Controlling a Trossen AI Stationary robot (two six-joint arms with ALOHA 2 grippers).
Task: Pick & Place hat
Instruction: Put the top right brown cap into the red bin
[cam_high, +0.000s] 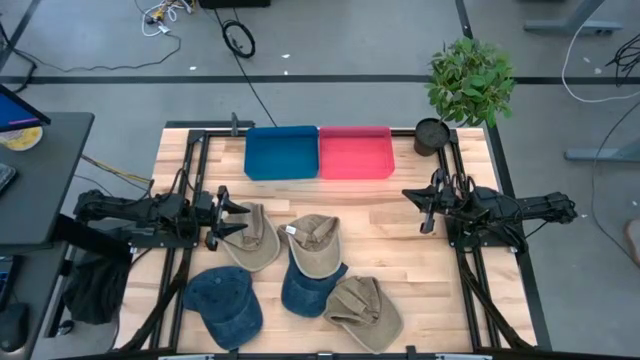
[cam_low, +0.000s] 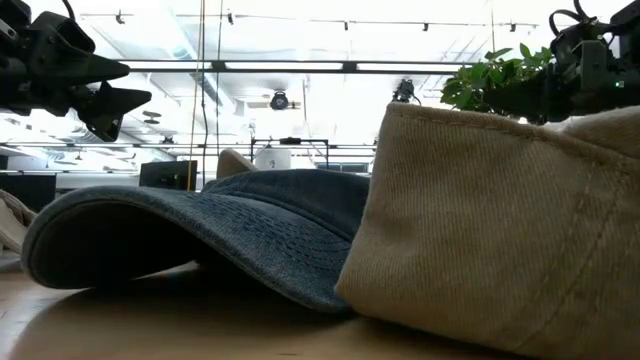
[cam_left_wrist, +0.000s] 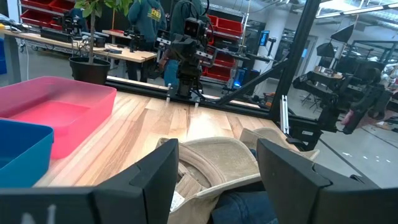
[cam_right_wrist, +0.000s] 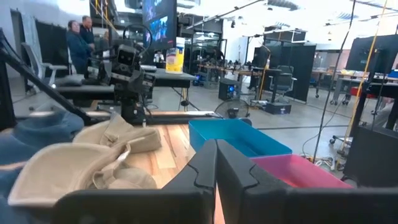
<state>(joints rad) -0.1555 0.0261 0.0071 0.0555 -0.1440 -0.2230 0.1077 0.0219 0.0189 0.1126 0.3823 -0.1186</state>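
Several hats lie on the wooden table. A tan hat (cam_high: 257, 240) sits just right of my left gripper (cam_high: 236, 216), which hovers open above its edge; the low view shows that gripper (cam_low: 112, 100) well off the table. Another tan hat (cam_high: 314, 238) rests on a blue hat (cam_high: 311, 288). A third tan hat (cam_high: 365, 312) and a blue denim cap (cam_high: 224, 302) lie near the near edge. In the left wrist view the fingers frame a tan hat (cam_left_wrist: 214, 160). My right gripper (cam_high: 424, 207) is shut (cam_right_wrist: 216, 169) and is moving at the table's right side.
A blue bin (cam_high: 281, 152) and a pink bin (cam_high: 356, 152) stand side by side at the far edge. A potted plant (cam_high: 468, 85) sits at the far right corner. Black frame rails (cam_high: 190, 180) run along both sides. Bare wood (cam_high: 385, 220) lies between the hats and bins.
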